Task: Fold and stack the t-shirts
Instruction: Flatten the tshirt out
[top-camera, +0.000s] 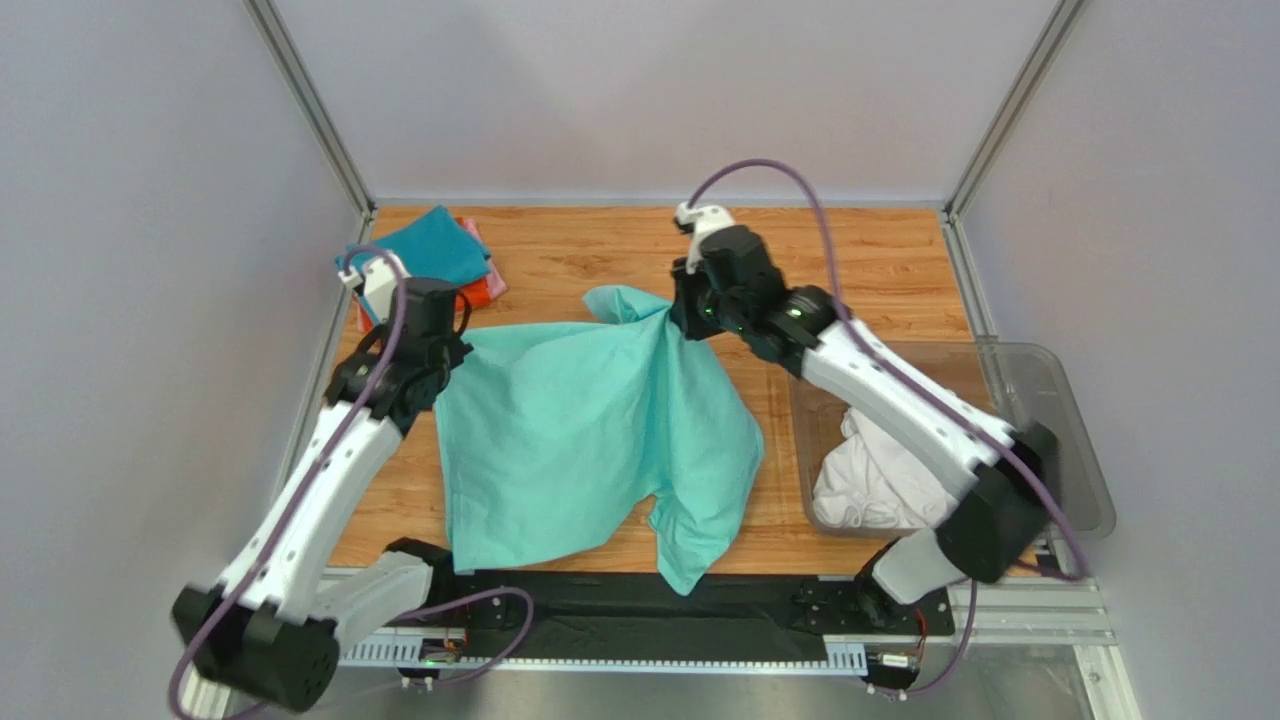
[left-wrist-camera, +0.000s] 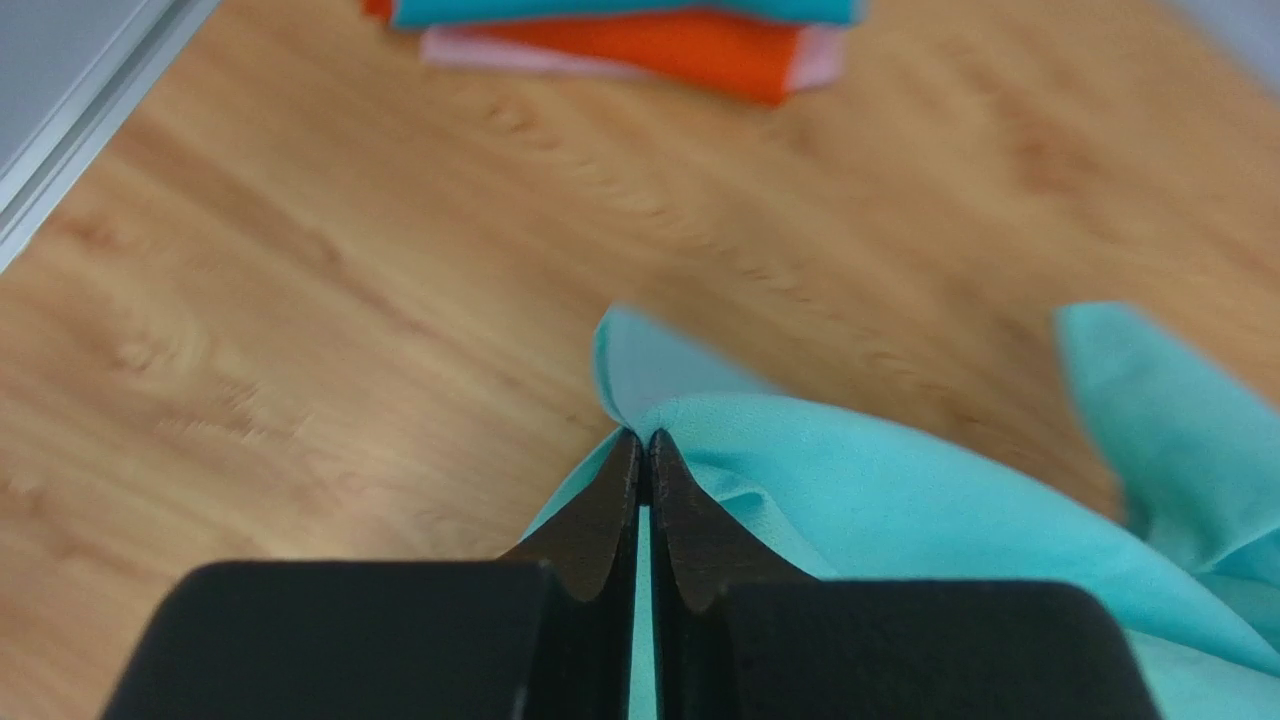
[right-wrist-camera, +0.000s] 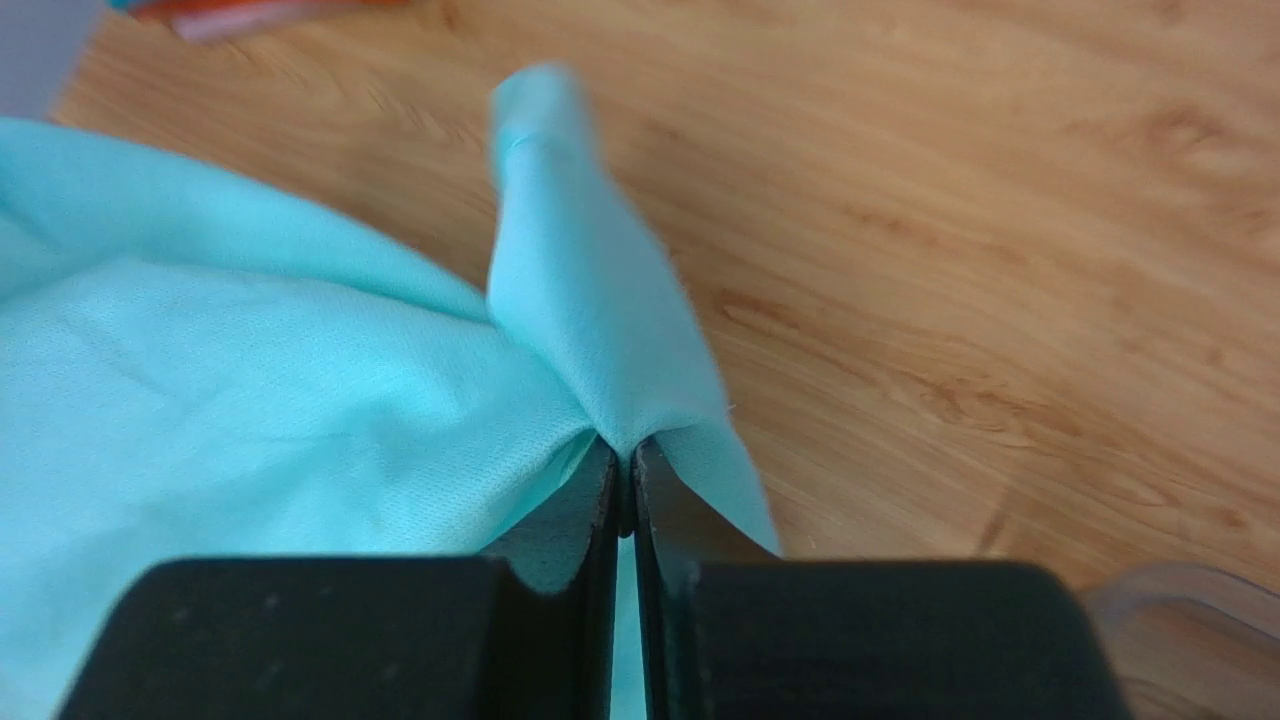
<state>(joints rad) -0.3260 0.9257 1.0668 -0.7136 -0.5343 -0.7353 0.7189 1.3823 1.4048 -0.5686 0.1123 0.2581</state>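
Clenched on mint shirt: left gripper at one corner, right gripper at another; folded stack beyond shirt.

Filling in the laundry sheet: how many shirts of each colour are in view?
mint-green shirt: 1
teal-blue shirt: 1
orange-red shirt: 1
pink shirt: 1
white shirt, bundled in the bin: 1, though the bundle may hide more
Total: 5

Can see only part of the folded stack behind the left arm, and only part of the white shirt under the right arm.
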